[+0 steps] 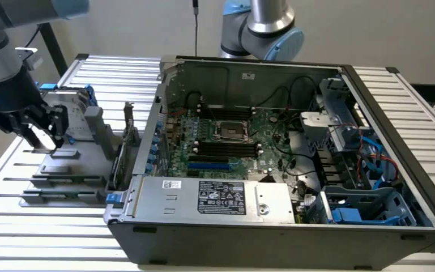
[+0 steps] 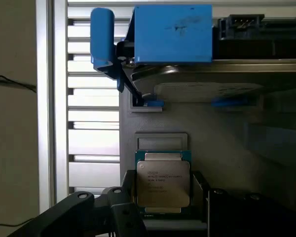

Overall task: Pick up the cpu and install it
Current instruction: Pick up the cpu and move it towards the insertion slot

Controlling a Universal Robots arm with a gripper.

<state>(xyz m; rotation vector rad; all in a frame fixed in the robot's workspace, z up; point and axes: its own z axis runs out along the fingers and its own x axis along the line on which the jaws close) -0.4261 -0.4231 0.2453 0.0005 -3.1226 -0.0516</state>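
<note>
The cpu (image 2: 163,183) is a small flat square chip with a silver top and a thin green rim. It sits between my gripper's (image 2: 164,195) two dark fingers (image 2: 129,193), which press on its two opposite edges. Just beyond it lies an empty grey pocket (image 2: 161,140) in the parts tray (image 2: 222,143). In the exterior view my gripper (image 1: 49,139) hangs just over the grey tray (image 1: 66,170) at that view's left, outside the open computer case (image 1: 278,226). The motherboard's bare socket (image 1: 231,131) lies in the middle of the case.
A silver hard drive in a blue frame (image 2: 172,34) stands on the tray beyond the gripper. Grey blocks (image 1: 65,153) and slots (image 1: 59,195) lie on the tray. A second arm (image 1: 267,28) rises behind the case. The case's wall (image 1: 157,113) stands between tray and socket.
</note>
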